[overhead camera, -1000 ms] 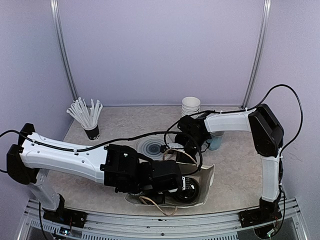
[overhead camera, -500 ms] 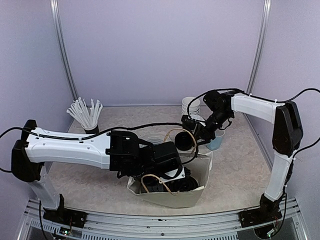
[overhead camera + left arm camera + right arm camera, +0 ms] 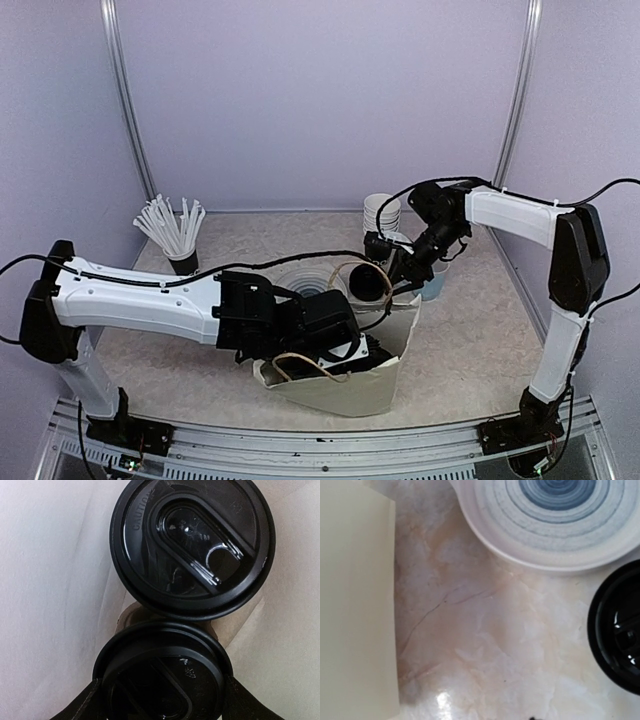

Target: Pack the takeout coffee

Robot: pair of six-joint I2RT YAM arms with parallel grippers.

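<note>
My left gripper [image 3: 350, 352] reaches down into a cream paper bag [image 3: 345, 392] and is shut on a takeout coffee [image 3: 162, 680]. Its dark fingers [image 3: 90, 705] press both sides of the cup under its round black lid. A second lidded black cup [image 3: 192, 545] stands in the bag just beyond it. A third black cup [image 3: 370, 283] stands on the table behind the bag and shows at the right edge of the right wrist view [image 3: 615, 640]. My right gripper [image 3: 398, 270] holds the bag's brown handle [image 3: 350, 266] up at the back rim; its fingers are out of its wrist view.
A blue-ringed plate [image 3: 305, 288] lies behind the bag, also in the right wrist view [image 3: 545, 525]. A light blue mug [image 3: 432, 285] and a stack of white cups [image 3: 382, 212] stand at the back right. A black cup of white sticks [image 3: 178, 240] stands at the back left.
My right gripper rose and drew back, and the bag's back rim was pulled up. My left gripper stayed inside the bag with the cup.
</note>
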